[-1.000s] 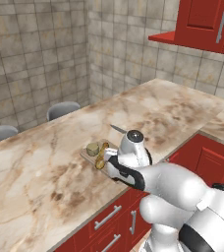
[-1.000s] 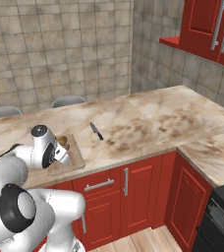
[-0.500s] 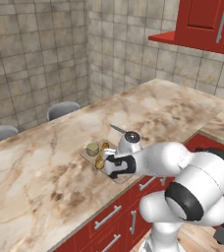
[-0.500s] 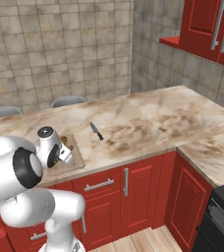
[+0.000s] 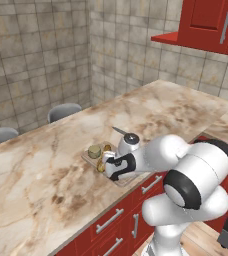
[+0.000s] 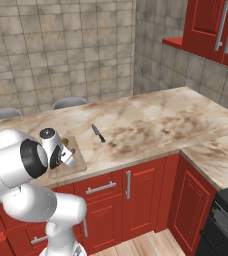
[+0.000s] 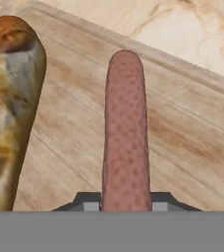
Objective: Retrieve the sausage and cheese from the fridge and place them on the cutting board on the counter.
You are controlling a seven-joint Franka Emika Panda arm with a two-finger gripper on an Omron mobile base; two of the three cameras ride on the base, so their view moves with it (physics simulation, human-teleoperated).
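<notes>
Low over the cutting board (image 7: pixel 182 147), arm bent forward, claw (image 7: pixel 126 205) clamped on the sausage (image 7: pixel 126 138).

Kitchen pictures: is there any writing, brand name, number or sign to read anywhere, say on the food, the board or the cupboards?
None: no readable text stands anywhere in these views.
The sausage, the bread loaf, the cheese, the cutting board, the knife, the red cabinets and the counter carry no letters, labels or numbers.
</notes>
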